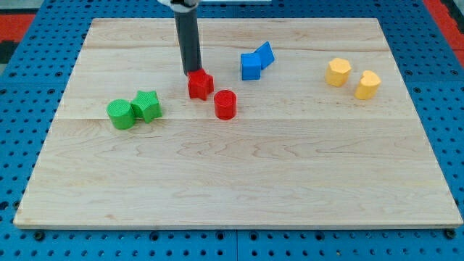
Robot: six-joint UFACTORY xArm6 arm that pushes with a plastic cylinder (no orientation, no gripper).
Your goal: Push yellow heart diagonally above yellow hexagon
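Observation:
The yellow heart (367, 85) lies at the board's right, just right of and slightly below the yellow hexagon (338, 72); the two sit close together. My tip (193, 71) is far to their left, in the upper middle of the board. It touches the top edge of a red angular block (200, 85).
A red cylinder (225, 104) sits just below right of the red angular block. Two blue blocks (251, 67) (265, 54) touch each other between my tip and the yellow pair. A green cylinder (120, 114) and a green star-like block (146, 106) lie at the left. The wooden board (232, 181) ends at blue pegboard.

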